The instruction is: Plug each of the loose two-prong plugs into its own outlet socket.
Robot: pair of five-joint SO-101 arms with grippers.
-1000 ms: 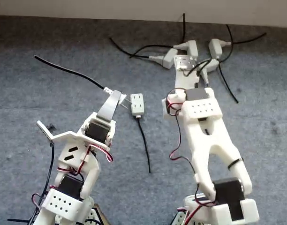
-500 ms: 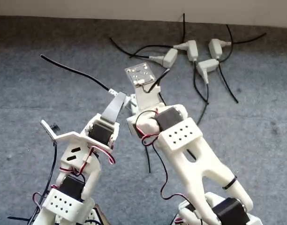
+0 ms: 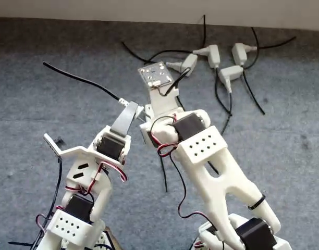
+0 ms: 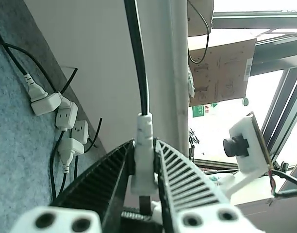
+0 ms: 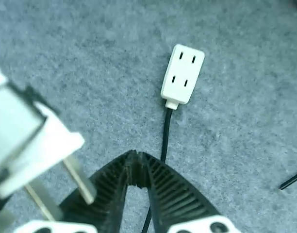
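Left gripper (image 4: 144, 145) clamps a plug (image 4: 143, 170), right gripper (image 5: 135, 156) closed empty near the vacant outlet (image 5: 183, 74); insertion pending, upper-centre pairs (image 3: 211, 54) apparently joined.

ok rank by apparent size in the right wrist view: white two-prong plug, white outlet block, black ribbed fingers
1. white two-prong plug and black ribbed fingers: alike, both near the camera, unranked
2. white outlet block: smallest

High overhead — left wrist faces wall (image 4: 90, 58), shares plug cluster (image 4: 66, 116); right wrist close, downward.
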